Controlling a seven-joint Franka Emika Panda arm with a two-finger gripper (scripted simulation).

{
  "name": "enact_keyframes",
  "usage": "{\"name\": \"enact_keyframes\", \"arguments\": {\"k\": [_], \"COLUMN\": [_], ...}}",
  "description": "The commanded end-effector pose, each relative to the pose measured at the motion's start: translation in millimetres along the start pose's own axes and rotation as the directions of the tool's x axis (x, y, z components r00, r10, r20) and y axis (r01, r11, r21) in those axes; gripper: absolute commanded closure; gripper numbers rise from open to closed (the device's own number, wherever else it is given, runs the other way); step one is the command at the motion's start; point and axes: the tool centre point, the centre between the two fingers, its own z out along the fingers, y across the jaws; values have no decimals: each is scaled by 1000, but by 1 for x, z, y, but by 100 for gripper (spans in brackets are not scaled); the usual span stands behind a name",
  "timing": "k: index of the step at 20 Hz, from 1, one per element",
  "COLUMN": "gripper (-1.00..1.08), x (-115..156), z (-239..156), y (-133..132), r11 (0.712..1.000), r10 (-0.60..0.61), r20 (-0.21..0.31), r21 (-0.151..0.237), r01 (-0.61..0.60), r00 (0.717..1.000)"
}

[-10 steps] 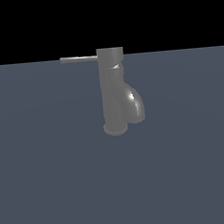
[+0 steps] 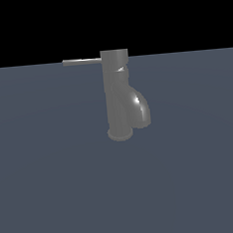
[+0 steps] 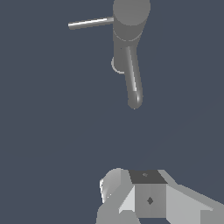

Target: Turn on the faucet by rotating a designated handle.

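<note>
The dark grey faucet (image 2: 117, 96) stands upright on the flat grey surface in the exterior view, its thick spout (image 2: 139, 109) curving down toward that view's right. The handle (image 2: 81, 61), a thin lighter rod, sticks out level from the column's top toward the exterior view's left. From the wrist view I look down on the faucet (image 3: 130, 26), its spout (image 3: 133, 83) and the handle (image 3: 90, 22). Part of my gripper (image 3: 148, 197) shows as grey blocks at the picture's edge, well apart from the faucet and touching nothing. Its jaws are too cropped to read. The exterior view does not show the gripper.
A plain dark grey floor (image 2: 54, 184) spreads around the faucet, with a black background above its far edge. No other objects show.
</note>
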Motion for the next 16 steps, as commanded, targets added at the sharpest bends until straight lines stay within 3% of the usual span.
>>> {"name": "enact_keyframes", "arguments": {"k": [1, 16], "gripper": [108, 108], "x": [1, 28], "z": [-2, 4], "y": [3, -3], "r11": [1000, 994], "r10": [8, 104], "r20": [-7, 4], "r21": [0, 37], "r01": [-8, -104], "r00": [1000, 995]}}
